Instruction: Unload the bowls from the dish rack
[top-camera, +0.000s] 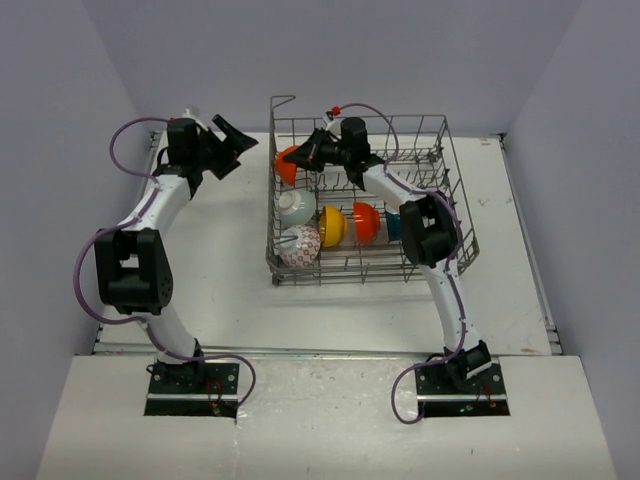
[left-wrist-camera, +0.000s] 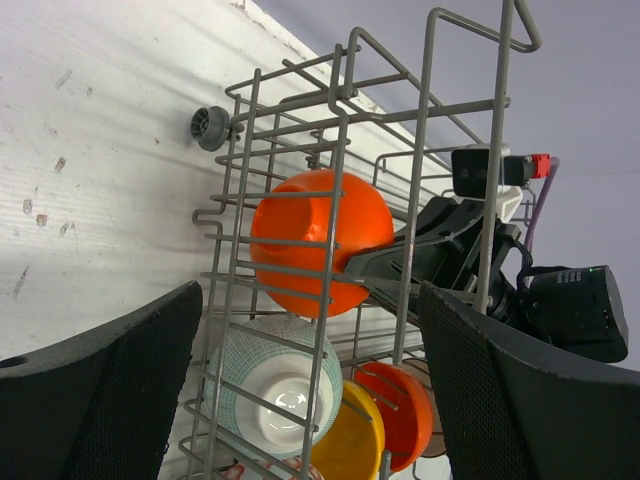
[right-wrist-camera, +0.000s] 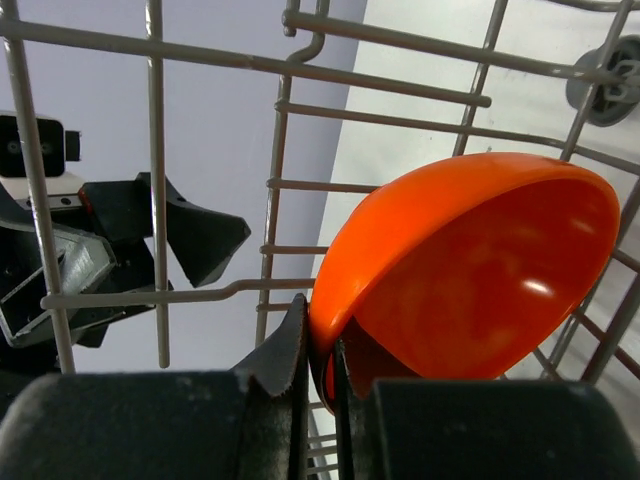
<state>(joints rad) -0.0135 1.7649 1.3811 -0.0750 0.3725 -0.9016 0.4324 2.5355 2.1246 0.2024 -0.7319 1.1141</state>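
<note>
The right gripper (right-wrist-camera: 320, 348) pinched an orange bowl (right-wrist-camera: 470, 270) by its rim in the dish rack (right-wrist-camera: 157, 180). The left gripper (top-camera: 233, 140) was spread wide.

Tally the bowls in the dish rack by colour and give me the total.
Orange: 2, the far orange bowl and the middle orange bowl
Yellow: 1, the yellow bowl
Pale white-green: 1, the white-green bowl
White with red pattern: 1, the red-patterned bowl
Teal-blue: 1, the teal bowl, partly hidden by the right arm
Total: 6
</note>
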